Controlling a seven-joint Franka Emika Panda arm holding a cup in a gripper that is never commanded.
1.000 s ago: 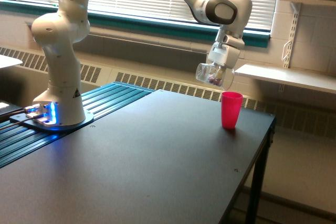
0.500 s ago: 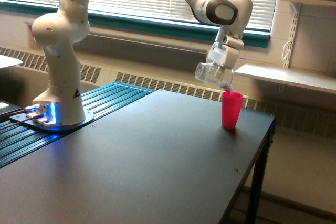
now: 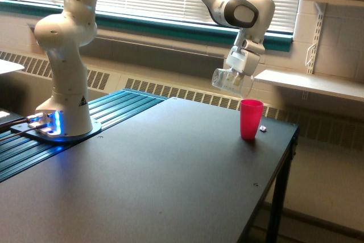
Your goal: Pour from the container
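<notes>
The container, a small clear plastic cup, hangs tipped on its side in the air, its mouth pointing toward the exterior view's right. No dark bits show inside it. My gripper is shut on it from above. Just below and to the right of the container's mouth, a bright pink cup stands upright on the black table. A small pale bit lies on the table right beside the pink cup.
The arm's white base stands at the exterior view's left on a ribbed blue-lit plate. The table's right edge runs close to the pink cup. A white shelf and a window with blinds lie behind.
The reddish-brown bits seen in the container a second ago have left it, sliding out toward the pink cup. A small pale bit has appeared on the table beside the pink cup.
</notes>
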